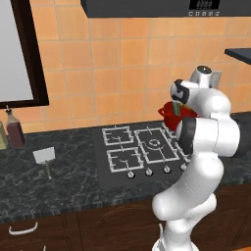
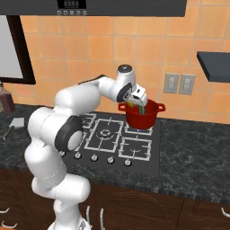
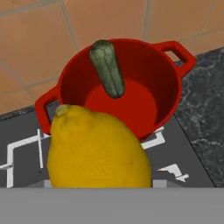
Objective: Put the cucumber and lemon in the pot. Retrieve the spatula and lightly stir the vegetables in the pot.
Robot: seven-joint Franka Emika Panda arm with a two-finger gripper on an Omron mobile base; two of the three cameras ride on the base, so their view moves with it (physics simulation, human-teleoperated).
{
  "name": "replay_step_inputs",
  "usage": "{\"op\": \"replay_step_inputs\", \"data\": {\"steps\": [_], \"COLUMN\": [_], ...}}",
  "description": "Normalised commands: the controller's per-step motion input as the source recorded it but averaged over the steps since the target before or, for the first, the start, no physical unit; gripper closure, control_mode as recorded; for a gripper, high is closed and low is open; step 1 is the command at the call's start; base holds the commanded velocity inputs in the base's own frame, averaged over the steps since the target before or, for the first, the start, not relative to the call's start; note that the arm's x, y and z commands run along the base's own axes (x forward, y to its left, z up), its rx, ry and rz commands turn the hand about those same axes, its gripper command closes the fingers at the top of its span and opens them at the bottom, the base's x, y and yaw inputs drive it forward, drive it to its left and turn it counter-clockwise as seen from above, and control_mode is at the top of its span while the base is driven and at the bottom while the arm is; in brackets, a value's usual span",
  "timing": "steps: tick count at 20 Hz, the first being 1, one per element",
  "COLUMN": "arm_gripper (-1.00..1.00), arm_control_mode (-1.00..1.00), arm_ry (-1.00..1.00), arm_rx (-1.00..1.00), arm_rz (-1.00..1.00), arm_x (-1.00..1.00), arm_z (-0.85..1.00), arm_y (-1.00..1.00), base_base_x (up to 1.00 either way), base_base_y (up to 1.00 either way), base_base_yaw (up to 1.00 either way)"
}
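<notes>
One pot (image 3: 166, 94), red, on the stove's back right burner (image 2: 137, 130), with one cucumber (image 3: 107, 68) inside leaning on the wall. One lemon (image 3: 96, 151) clamped in the gripper (image 2: 134, 102) just over the rim. One spatula (image 1: 44, 156) lies far off on the counter (image 1: 63, 181).

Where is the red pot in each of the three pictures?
Left base view: the pot peeks out right of middle, mostly behind the white arm.
Right base view: the pot sits right of middle, on the stove's back right burner.
Hand view: the pot is at upper middle, with the cucumber leaning inside and the lemon in front.
Shared landmark: the orange wall tiles behind the pot.
</notes>
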Motion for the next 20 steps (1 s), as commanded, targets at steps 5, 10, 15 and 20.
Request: {"op": "replay_step_inputs", "data": {"steps": [5,10,15,20], "arm_gripper": [1.00,1.00,1.00,1.00], "arm_control_mode": [-1.00,-1.00,-1.00,-1.00], "arm_ry": [0.00,0.00,0.02,0.06], "arm_rx": [0.00,0.00,0.00,0.00], "arm_rz": [0.01,0.00,0.00,0.00], "arm_x": [0.76,0.54,0.52,0.54], "arm_z": [-0.56,-0.49,-0.40,-0.31], "arm_y": [-0.31,-0.24,-0.14,-0.08], "base_base_x": [0.00,0.00,0.00,0.00], "base_base_y": [0.00,0.00,0.00,0.00], "base_base_yaw": [0.00,0.00,0.00,0.00]}}
